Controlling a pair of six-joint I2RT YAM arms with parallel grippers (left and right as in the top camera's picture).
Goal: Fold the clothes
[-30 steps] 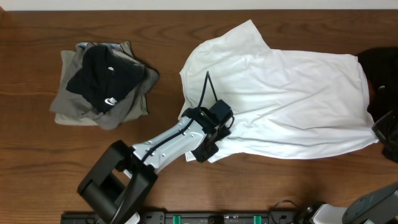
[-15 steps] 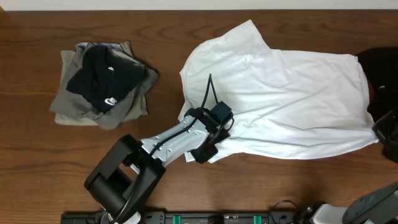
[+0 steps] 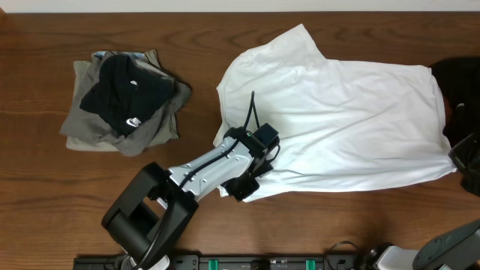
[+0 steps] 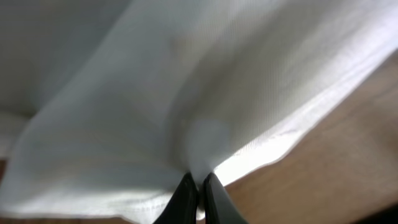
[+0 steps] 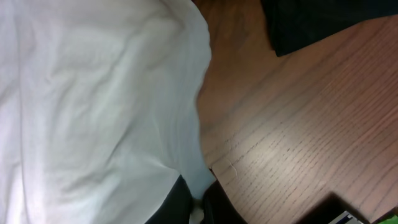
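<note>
A large white T-shirt (image 3: pixel 345 120) lies spread over the right half of the wooden table. My left gripper (image 3: pixel 259 161) is shut on its near-left edge; the left wrist view shows the fingertips (image 4: pixel 198 190) pinching white fabric (image 4: pixel 155 93) just above the wood. My right gripper (image 3: pixel 459 159) is shut on the shirt's near-right corner at the table's right edge; the right wrist view shows its fingers (image 5: pixel 198 199) clamped on the white cloth (image 5: pixel 93 106).
A pile of folded clothes (image 3: pixel 124 101), black on top of khaki and grey, sits at the left. A black garment (image 3: pixel 457 82) lies at the right edge, also in the right wrist view (image 5: pixel 311 22). Bare wood (image 3: pixel 202 45) runs between them.
My left gripper has drawn slightly toward the near edge with the shirt's hem, tightening the fold there. The right gripper has not moved.
</note>
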